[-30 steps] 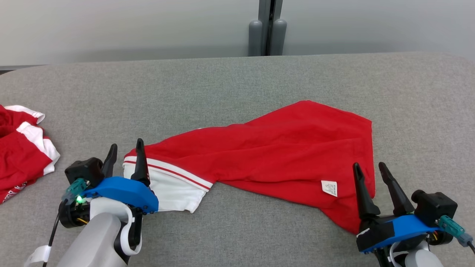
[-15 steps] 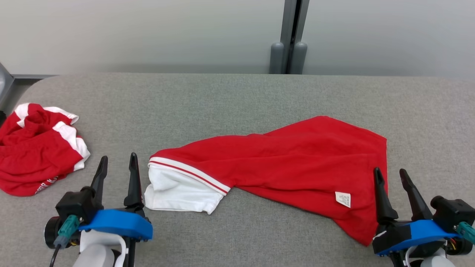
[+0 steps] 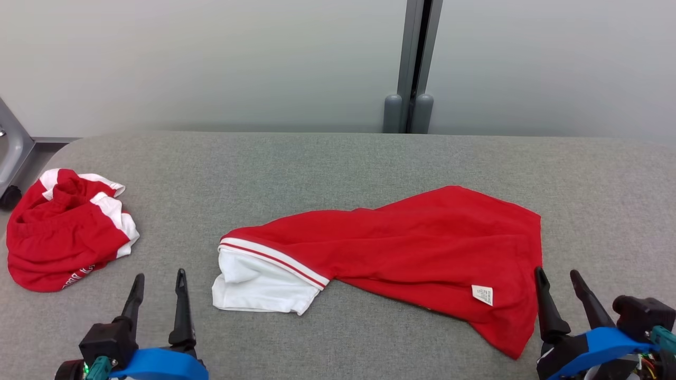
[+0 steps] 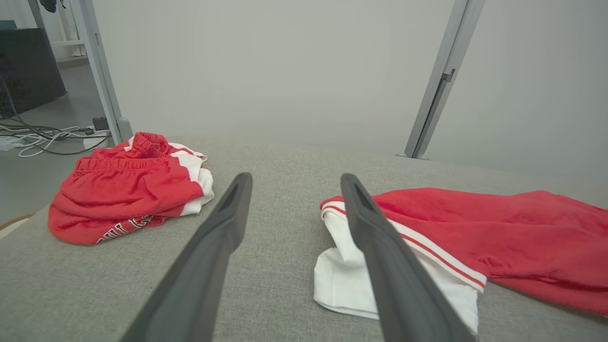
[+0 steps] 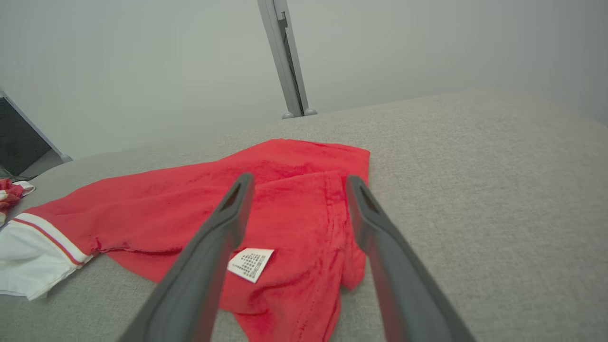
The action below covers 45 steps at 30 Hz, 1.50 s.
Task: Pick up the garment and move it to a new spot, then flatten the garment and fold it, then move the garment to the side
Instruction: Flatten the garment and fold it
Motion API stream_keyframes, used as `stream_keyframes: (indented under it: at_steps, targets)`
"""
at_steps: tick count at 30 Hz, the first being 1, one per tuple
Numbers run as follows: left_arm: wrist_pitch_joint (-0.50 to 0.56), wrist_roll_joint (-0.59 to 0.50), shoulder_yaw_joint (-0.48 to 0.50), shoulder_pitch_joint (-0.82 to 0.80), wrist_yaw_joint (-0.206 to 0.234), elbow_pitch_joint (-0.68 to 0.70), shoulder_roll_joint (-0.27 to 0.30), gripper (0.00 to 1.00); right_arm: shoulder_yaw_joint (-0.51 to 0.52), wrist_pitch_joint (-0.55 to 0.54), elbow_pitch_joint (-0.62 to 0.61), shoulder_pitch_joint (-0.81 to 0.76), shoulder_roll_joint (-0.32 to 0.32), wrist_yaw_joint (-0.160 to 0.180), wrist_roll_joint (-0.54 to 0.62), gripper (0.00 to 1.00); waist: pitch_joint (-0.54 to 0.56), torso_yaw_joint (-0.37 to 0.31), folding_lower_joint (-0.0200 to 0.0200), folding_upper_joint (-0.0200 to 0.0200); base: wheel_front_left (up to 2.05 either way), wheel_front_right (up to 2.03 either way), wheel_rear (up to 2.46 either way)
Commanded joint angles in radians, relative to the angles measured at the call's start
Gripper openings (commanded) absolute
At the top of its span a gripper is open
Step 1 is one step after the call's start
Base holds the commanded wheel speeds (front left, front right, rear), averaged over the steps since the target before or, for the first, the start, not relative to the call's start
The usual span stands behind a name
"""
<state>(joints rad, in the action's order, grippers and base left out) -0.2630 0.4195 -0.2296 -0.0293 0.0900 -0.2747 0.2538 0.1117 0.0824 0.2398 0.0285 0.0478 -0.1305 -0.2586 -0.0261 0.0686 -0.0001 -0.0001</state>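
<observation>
The garment (image 3: pixel 401 253) is red with a white striped end at its left and a white label (image 3: pixel 482 295) near its right. It lies stretched and twisted across the middle of the grey table (image 3: pixel 338 163). My left gripper (image 3: pixel 160 274) stands open near the front edge, left of the white end (image 4: pixel 346 280) and apart from it. My right gripper (image 3: pixel 555 272) is open at the garment's right edge, above the red cloth (image 5: pixel 294 223) with nothing between its fingers.
A second red and white garment (image 3: pixel 66 229) lies bunched at the table's far left, also seen as a heap (image 4: pixel 128 185) in the left wrist view. A grey post (image 3: pixel 409 113) stands behind the table. Cables (image 4: pixel 42 142) lie on the floor at left.
The head camera has tilted up, so the whole scene sits lower. Both grippers have drawn back toward the front edge, the left one off the white end; the garment stays put.
</observation>
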Motion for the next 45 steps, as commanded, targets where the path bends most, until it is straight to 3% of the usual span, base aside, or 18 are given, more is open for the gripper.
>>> stream_keyframes:
  at_steps: [1, 12, 18, 23, 34, 35, 36, 37, 45]
  targets:
    - [-0.003, -0.004, 0.009, 0.008, -0.002, 0.002, -0.002, 1.00, 0.004, -0.016, -0.007, -0.011, 0.005, 0.000, -0.007, 1.00, 0.002, -0.002, 0.0001, 0.0001, 0.00, 0.00, 0.00]
    - [-0.003, -0.019, 0.009, -0.002, -0.012, 0.010, -0.023, 1.00, 0.068, -0.458, 0.024, 0.100, 0.005, 0.000, 0.036, 1.00, -0.021, -0.001, 0.0001, 0.0001, 0.00, 0.00, 0.00]
    - [-0.003, -0.013, 0.008, -0.023, -0.026, 0.001, -0.023, 1.00, 0.057, -0.607, 0.100, 0.191, 0.005, 0.000, 0.034, 1.00, -0.046, 0.000, 0.0001, 0.0001, 0.00, 0.00, 0.00]
    - [-0.003, -0.013, 0.009, -0.045, -0.041, -0.012, -0.024, 1.00, 0.079, -0.664, 0.164, 0.243, 0.005, 0.000, 0.065, 1.00, -0.065, 0.012, 0.0001, 0.0001, 0.00, 0.00, 0.00]
    - [-0.003, -0.022, 0.015, -0.057, -0.048, -0.017, -0.034, 1.00, 0.075, -0.618, 0.232, 0.286, 0.005, 0.000, 0.054, 1.00, -0.090, 0.027, 0.0001, 0.0001, 0.00, 0.00, 0.00]
    - [-0.003, -0.022, 0.015, -0.057, -0.047, -0.016, -0.034, 1.00, 0.070, -0.610, 0.230, 0.289, 0.005, 0.000, 0.059, 0.78, -0.091, 0.026, 0.0001, 0.0001, 0.00, 0.00, 0.00]
    - [-0.003, -0.023, 0.016, -0.058, -0.048, -0.016, -0.035, 1.00, 0.065, -0.601, 0.229, 0.290, 0.005, 0.000, 0.061, 0.20, -0.091, 0.026, 0.0001, 0.0001, 0.00, 0.00, 0.00]
    - [-0.003, -0.023, 0.017, -0.059, -0.048, -0.015, -0.036, 1.00, 0.059, -0.587, 0.222, 0.293, 0.005, 0.000, 0.064, 0.00, -0.092, 0.025, 0.0001, 0.0001, 0.00, 0.00, 0.00]
    - [-0.003, -0.021, 0.022, -0.063, -0.052, -0.012, -0.040, 1.00, 0.041, -0.492, 0.143, 0.317, 0.005, 0.000, 0.108, 0.00, -0.094, 0.014, 0.0001, 0.0001, 0.00, 0.00, 0.00]
